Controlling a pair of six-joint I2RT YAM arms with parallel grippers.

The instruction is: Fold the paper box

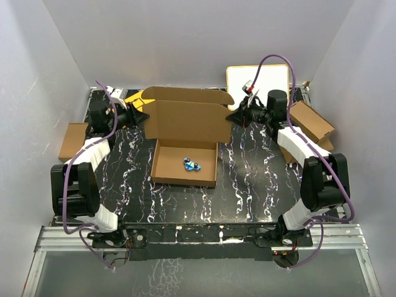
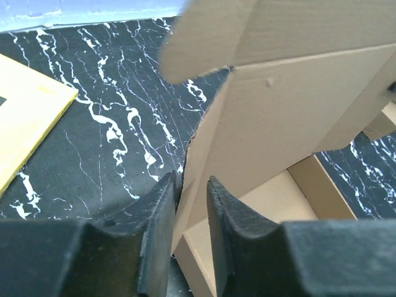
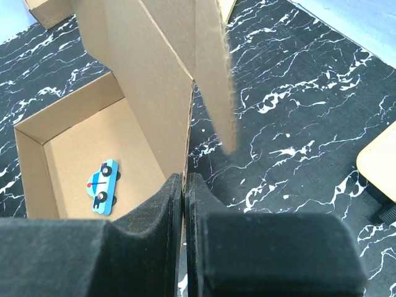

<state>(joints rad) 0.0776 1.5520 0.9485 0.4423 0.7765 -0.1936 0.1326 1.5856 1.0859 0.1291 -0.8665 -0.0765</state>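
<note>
Nearest us in the overhead view, both arm bases sit at the near edge of the table [image 1: 247,185]. Each arm reaches forward with its elbow raised and its forearm angled inward. We see the left pincer [image 1: 141,116] pointing rightward at the left end of the paper box [image 1: 185,124]. The right pincer [image 1: 232,116] points leftward at the right end, so the box's raised back panel stands between the two. Just nearer to us than both pincers lies the box's open tray, with a small blue toy car [image 1: 192,165] inside. Beyond the left pincer a yellow card [image 1: 133,99] shows, and beyond the right pincer a white board [image 1: 260,77] leans against the back wall.

From the left wrist, we find its fingers [image 2: 159,210] set narrowly apart, one on each side of the box's upright side panel. A dark sliver shows between the left finger and the board, so we call them spread around the panel, not pressed onto it. The yellow card lies well off to the left of this pincer in its view, on the marbled top.

From the right wrist, we see the fingers [image 3: 164,204] pressed together, pinching the right side edge of the box's standing panel. The tray and toy car lie to the left of this pincer in its view, and bare table lies to its right.
</note>
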